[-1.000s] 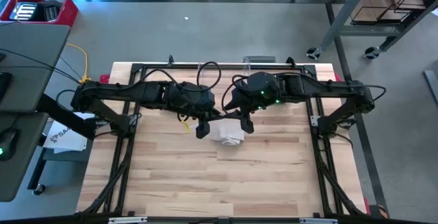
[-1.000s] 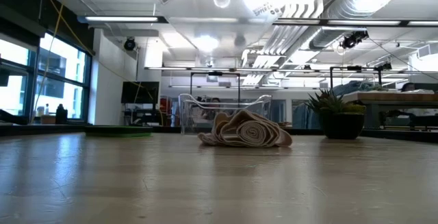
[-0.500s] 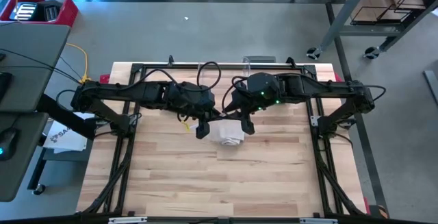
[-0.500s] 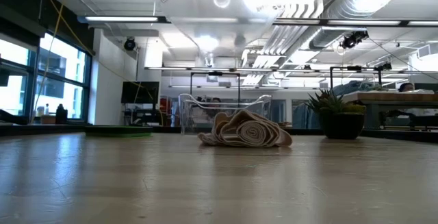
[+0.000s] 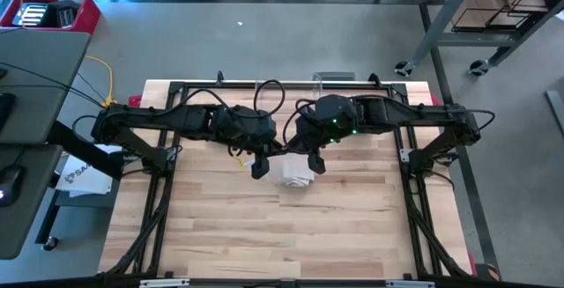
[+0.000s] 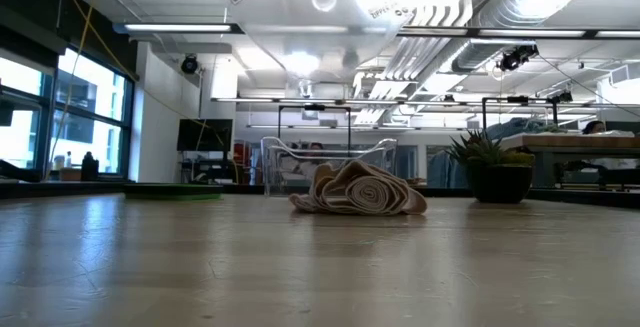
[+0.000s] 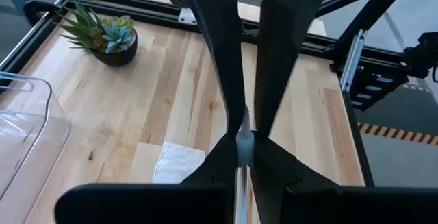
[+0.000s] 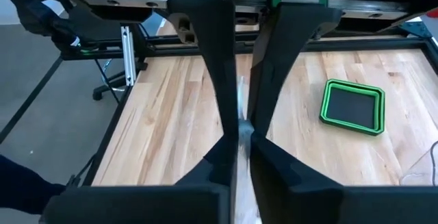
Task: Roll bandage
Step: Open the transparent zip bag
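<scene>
High view: you have one bandage [image 5: 297, 172], a white, soft, loosely bunched heap of woven fabric, lying near the middle of the pale butcher-block wood counter [image 5: 220, 235]. Two dark arms meet above it. Your left hand [image 5: 259, 166] sits just beside the heap on its left; your right hand [image 5: 314, 162] sits at the heap's right edge. A clear plastic bag hangs from the two hands.

Low view: the bandage [image 6: 357, 191] reads as beige, with layered, curling folds, a low rumpled mound resting on the counter. Behind it stands one clear plastic bin [image 6: 325, 159] with rounded corners, one potted spiky plant [image 6: 488, 169] in a dark round pot to the right, and one flat green tray [image 6: 172, 193] to the left.

Left wrist view: your left hand [image 7: 244, 140] has its two dark tapered fingers pressed together on the edge of the clear plastic bag. A ribbed white part of the fabric [image 7: 179, 162] lies on the wood below. The plant [image 7: 104, 32] and the bin's corner [image 7: 27, 125] show too.

Right wrist view: your right hand [image 8: 239, 129] is likewise pinched on the edge of the clear plastic bag. One square green tray [image 8: 353, 105] with a dark floor sits apart on the wood.
</scene>
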Controlling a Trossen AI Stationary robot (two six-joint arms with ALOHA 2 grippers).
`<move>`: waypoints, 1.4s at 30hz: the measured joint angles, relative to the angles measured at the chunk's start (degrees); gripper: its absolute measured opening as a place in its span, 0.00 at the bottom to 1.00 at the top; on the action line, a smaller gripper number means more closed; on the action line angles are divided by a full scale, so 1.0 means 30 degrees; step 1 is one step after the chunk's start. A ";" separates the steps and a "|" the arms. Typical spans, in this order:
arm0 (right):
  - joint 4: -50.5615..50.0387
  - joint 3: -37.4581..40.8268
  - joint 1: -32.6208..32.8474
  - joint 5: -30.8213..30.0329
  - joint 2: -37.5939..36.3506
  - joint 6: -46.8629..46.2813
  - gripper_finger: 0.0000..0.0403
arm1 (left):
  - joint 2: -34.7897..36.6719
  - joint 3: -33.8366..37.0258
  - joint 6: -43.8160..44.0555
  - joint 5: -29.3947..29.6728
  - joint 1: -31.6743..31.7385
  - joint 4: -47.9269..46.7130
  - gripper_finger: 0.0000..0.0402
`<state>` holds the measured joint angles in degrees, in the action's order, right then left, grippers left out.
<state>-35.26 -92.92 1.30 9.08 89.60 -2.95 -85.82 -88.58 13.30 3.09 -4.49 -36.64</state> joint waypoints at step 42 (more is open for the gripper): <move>-0.0520 0.0000 -0.0270 -0.1056 -0.1059 -0.0020 0.01 | 0.0000 -0.0007 0.0525 -0.0361 0.0391 0.0496 0.05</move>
<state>-36.82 -92.92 0.49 5.91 86.42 -3.01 -85.82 -88.60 14.87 2.01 -3.32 -35.16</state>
